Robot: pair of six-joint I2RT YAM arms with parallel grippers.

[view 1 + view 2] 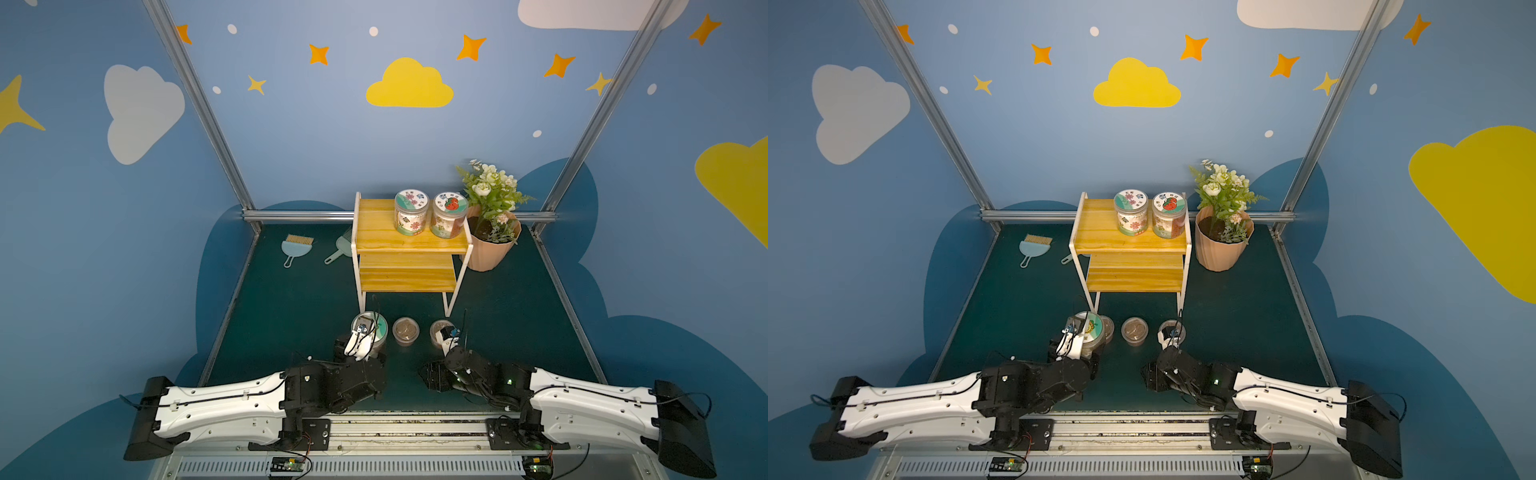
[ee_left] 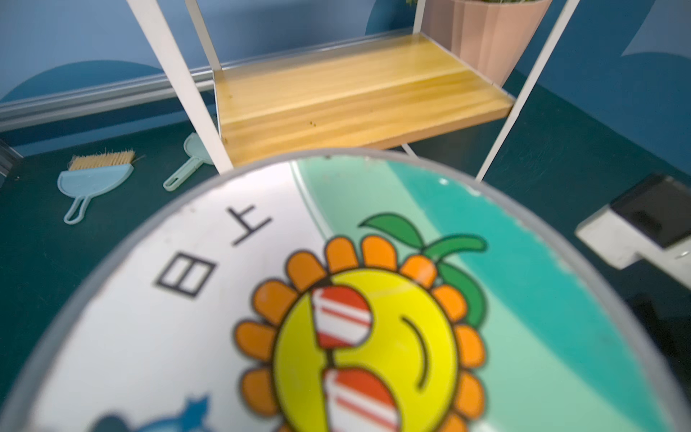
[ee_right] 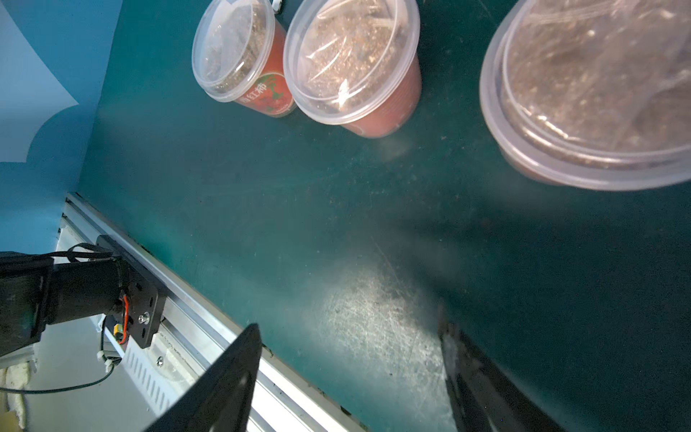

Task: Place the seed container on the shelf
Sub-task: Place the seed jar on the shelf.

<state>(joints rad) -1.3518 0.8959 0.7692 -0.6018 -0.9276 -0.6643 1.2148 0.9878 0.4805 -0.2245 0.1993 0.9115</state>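
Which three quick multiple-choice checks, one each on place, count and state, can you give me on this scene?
1. Where do the flower jar and the strawberry jar stand?
A) on the shelf, top board
B) on its lower board
C) on the mat

2. How many clear-lidded cups stand before the shelf?
A) one
B) three
C) five

3. How is the right gripper?
A) shut on a cup
B) shut, empty
C) open, empty

Key:
1 A: both jars stand on the top board, beside the flower pot.
2 B: the right wrist view shows three in a row.
3 C: its fingers stand apart over bare mat.
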